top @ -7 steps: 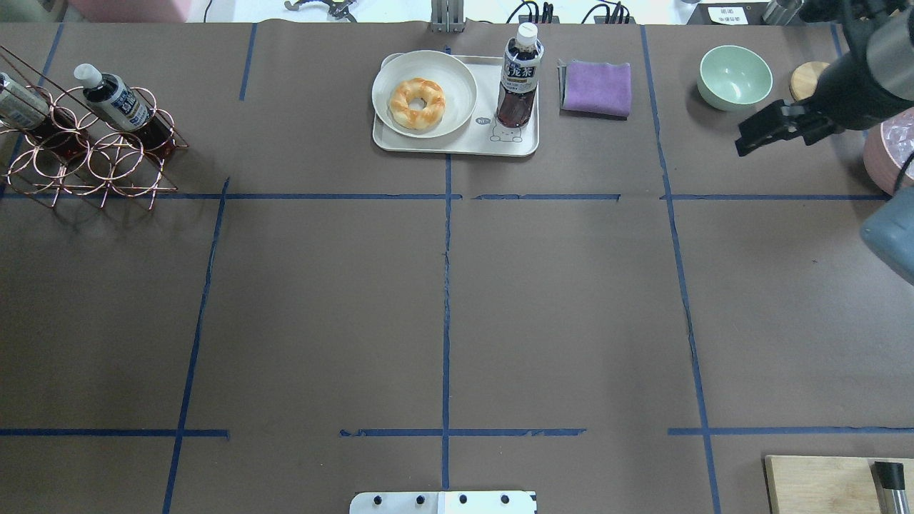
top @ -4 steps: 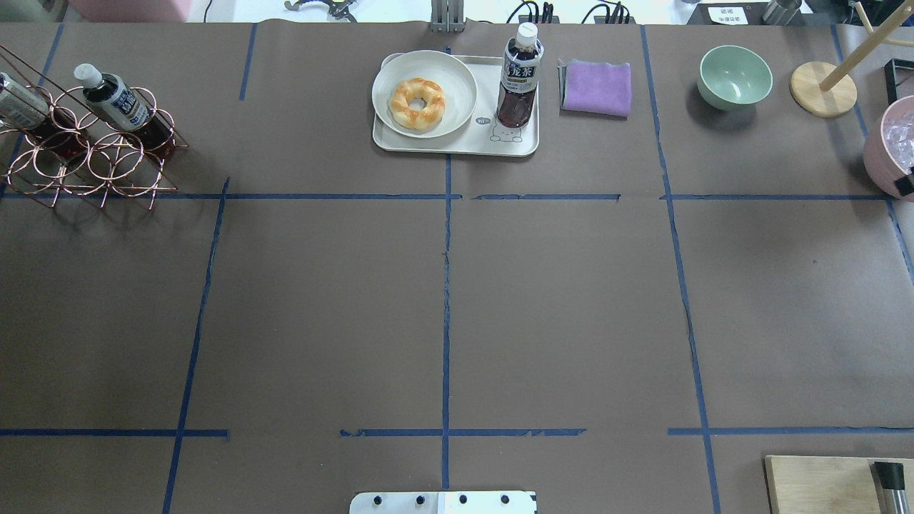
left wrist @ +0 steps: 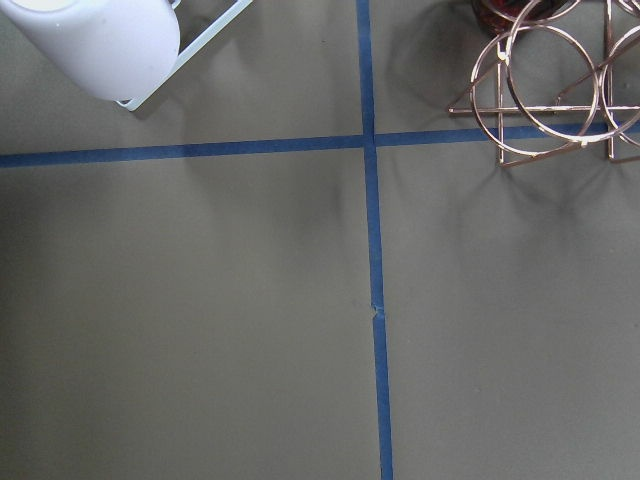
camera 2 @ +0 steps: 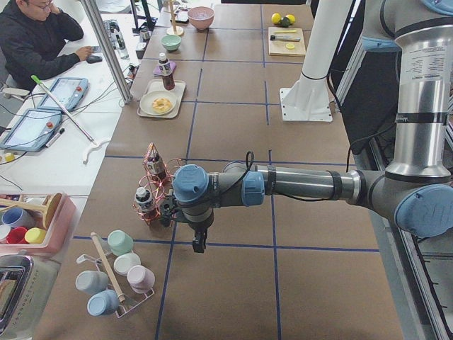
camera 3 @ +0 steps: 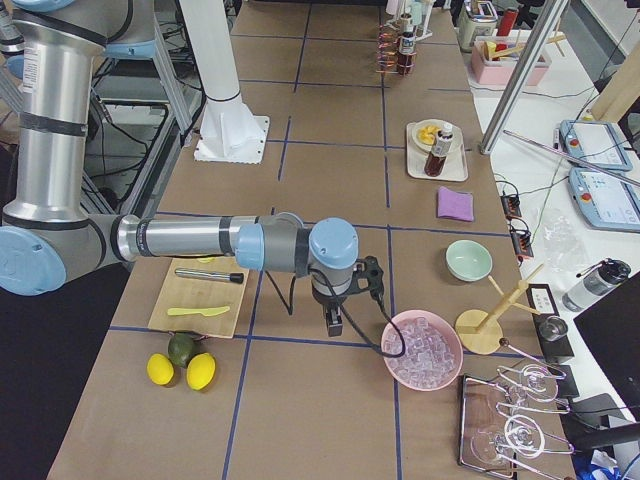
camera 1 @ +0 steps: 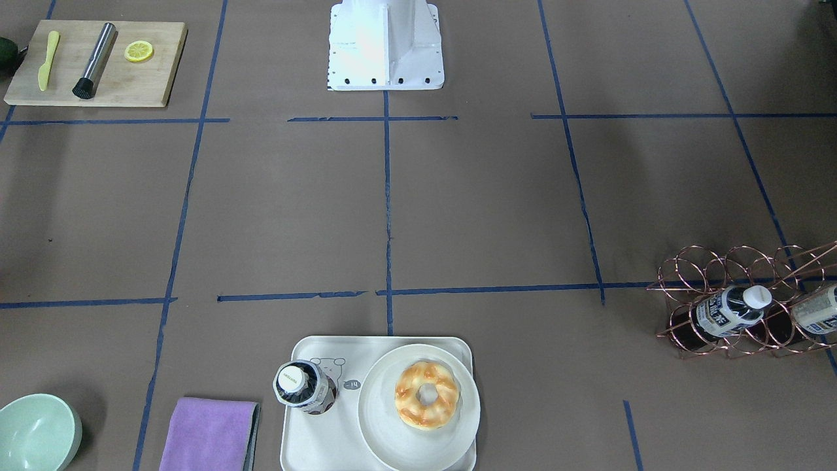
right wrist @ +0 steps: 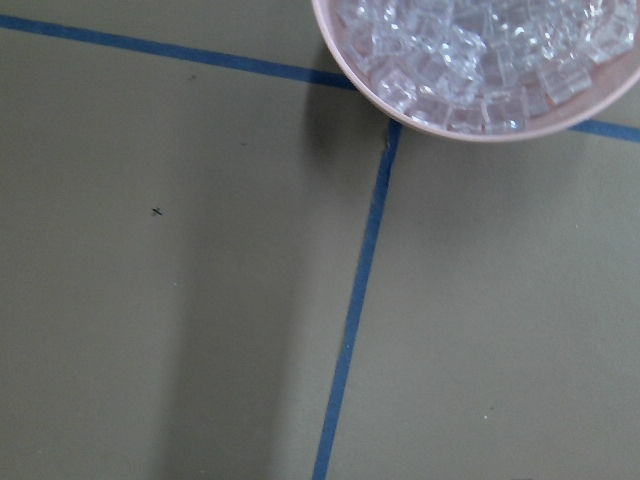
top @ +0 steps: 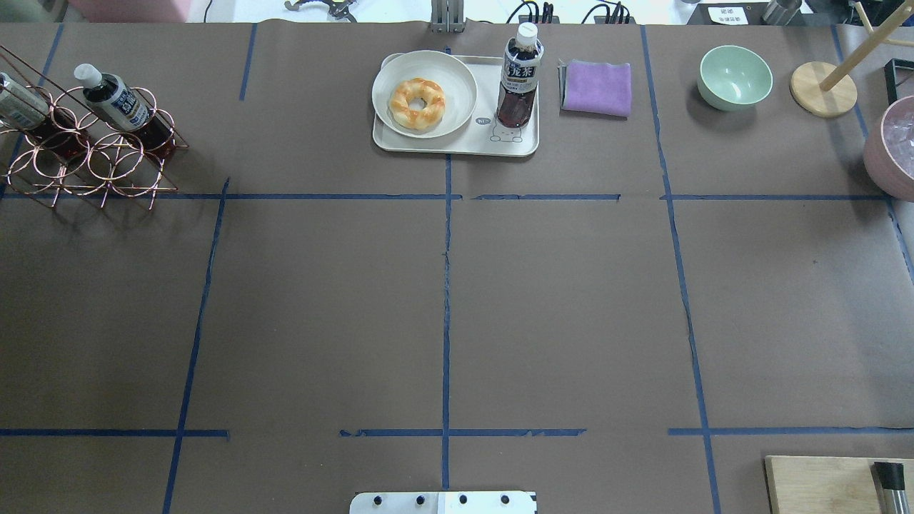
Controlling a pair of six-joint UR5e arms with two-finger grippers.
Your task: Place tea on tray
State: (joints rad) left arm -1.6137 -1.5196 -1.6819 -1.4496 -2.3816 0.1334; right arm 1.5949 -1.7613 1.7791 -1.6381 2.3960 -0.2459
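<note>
Brown paper crossed by blue tape covers your bench (top: 321,300). Your small clear tea bottle with a white cap (top: 519,75) stands upright on the cream rectangular plastic tray (top: 457,145), well apart from both claws. Your left claw (camera 2: 199,244) and right claw (camera 3: 335,325) point down at opposite bench ends; their fingers are wide apart.

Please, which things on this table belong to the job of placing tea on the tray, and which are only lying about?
Belong to the job: small clear plastic tea bottle with white cap, standing on the cream-white rectangular plastic tray.

Only lying about: round white plate, glazed doughnut on it, folded purple cloth, pale green bowl, copper wire rack, wooden cutting board.
</note>
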